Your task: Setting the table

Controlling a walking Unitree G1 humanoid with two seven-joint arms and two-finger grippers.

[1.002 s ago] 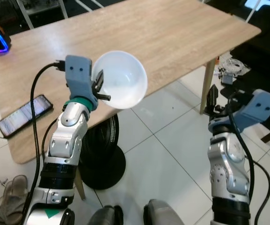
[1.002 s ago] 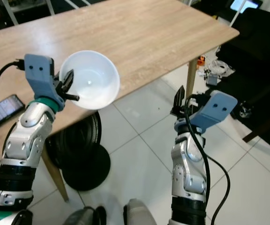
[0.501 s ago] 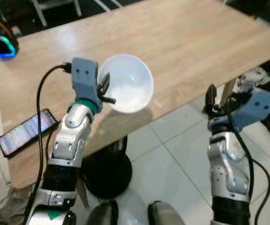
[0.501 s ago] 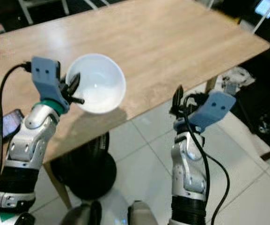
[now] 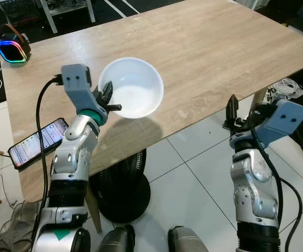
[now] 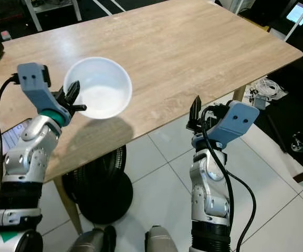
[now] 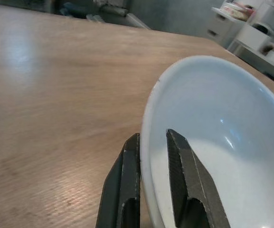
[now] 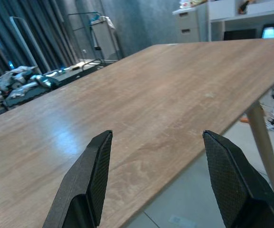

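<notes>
A white bowl (image 5: 133,92) hangs just above the near part of the wooden table (image 5: 193,47). My left gripper (image 5: 108,97) is shut on its left rim, one finger inside and one outside, as the left wrist view shows with the bowl (image 7: 222,156) and gripper (image 7: 152,145). The bowl is empty and casts a shadow on the tabletop below it. My right gripper (image 5: 230,109) is held off the table's near edge, over the floor, and the right wrist view shows its fingers (image 8: 99,166) spread apart with nothing between them.
A phone (image 5: 38,142) with a lit screen lies on the table's near left corner. A glowing multicoloured device (image 5: 12,50) sits at the far left. A black fan base (image 5: 121,189) stands on the tiled floor under the table. Cables (image 5: 289,86) lie by the right table leg.
The camera has shifted. The bowl, held in my left gripper, now hangs farther in over the tabletop instead of at its edge. The right arm holds much the same pose.
</notes>
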